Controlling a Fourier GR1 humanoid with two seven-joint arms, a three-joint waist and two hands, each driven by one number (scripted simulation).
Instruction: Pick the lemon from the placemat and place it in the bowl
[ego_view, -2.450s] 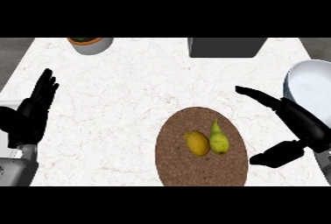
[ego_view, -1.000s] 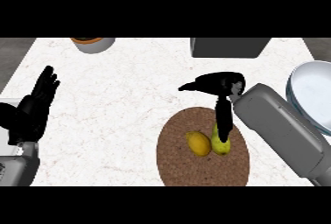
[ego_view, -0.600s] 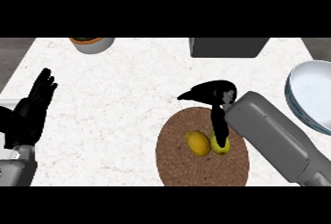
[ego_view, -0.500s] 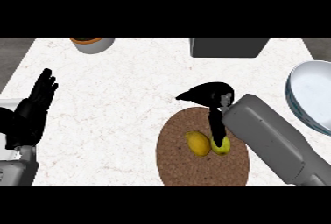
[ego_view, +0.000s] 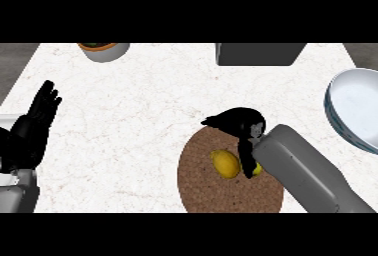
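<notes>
White marble counter carries a brown placemat (ego_view: 214, 192) where the lemon (ego_view: 224, 163) lies, and the right hand (ego_view: 240, 125), fingers pointing down beside it, unclenched, should curl around the pear alone.

head view, steeply down, counter (ego_view: 133, 100)

Right hand (ego_view: 240, 125) over placemat (ego_view: 203, 187), fingers beside lemon (ego_view: 224, 163).
</notes>
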